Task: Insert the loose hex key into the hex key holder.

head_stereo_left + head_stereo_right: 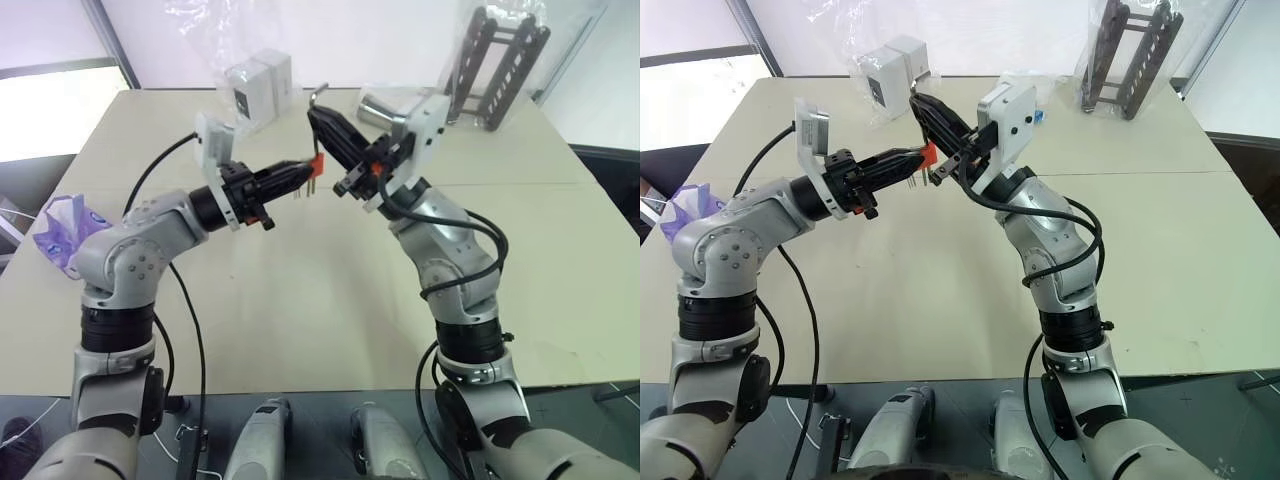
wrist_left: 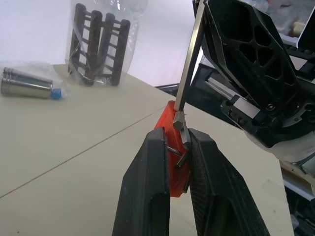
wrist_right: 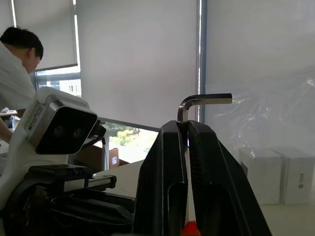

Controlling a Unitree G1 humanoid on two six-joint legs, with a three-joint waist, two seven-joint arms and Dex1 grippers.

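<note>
Hex key (image 2: 189, 59) tip at red holder (image 2: 170, 147) top edge, mid-air.

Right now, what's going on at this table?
A two-armed robot holds both parts up in the air above a beige table. Its left gripper is shut on the red hex key holder; its right gripper is shut on the loose hex key, with the bent end sticking out past the fingers. The key's straight end is right at the top of the holder, apparently touching it. Whether it has entered a slot can't be told.
</note>
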